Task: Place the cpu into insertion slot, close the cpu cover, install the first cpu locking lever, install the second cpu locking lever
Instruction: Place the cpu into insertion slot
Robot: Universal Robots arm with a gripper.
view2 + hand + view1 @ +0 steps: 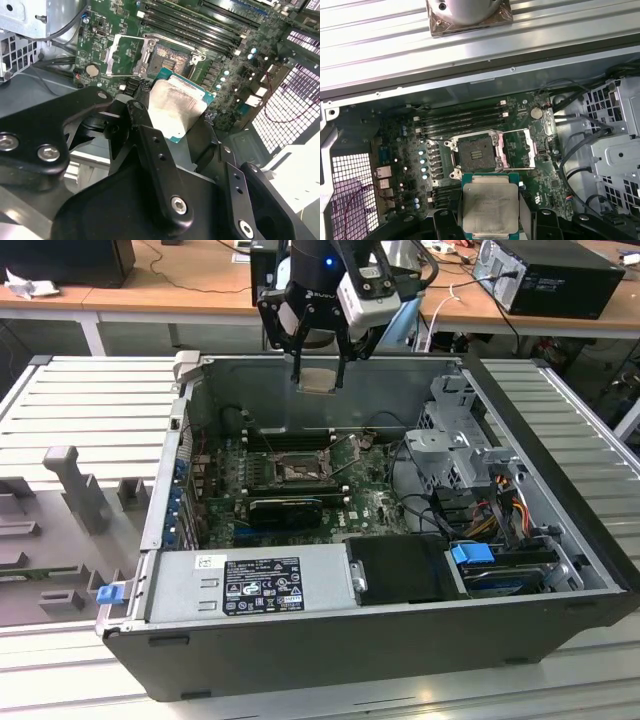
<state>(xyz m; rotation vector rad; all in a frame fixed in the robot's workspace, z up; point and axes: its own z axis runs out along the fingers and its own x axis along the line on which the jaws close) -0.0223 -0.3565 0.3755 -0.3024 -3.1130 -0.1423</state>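
Observation:
My gripper (318,378) hangs above the open computer case, over its back wall, shut on the cpu (318,380). The cpu (490,207) is a silver-grey square chip on a green edge, clamped flat between the two black fingers (142,130). Below it on the motherboard lies the insertion slot (475,152), its brownish pin field bare. The slot (297,471) sits well below and in front of the gripper. The cpu cover (517,148) is flipped open beside the slot, seen also in the second wrist view as the cover (124,52) next to the slot (171,57).
Long black memory slots (462,119) run behind the socket. A black card (285,508) lies in front of it. The power supply (250,580) fills the case front. A drive cage (455,440) with cables stands at the exterior view's right. A grey fixture (75,490) sits outside.

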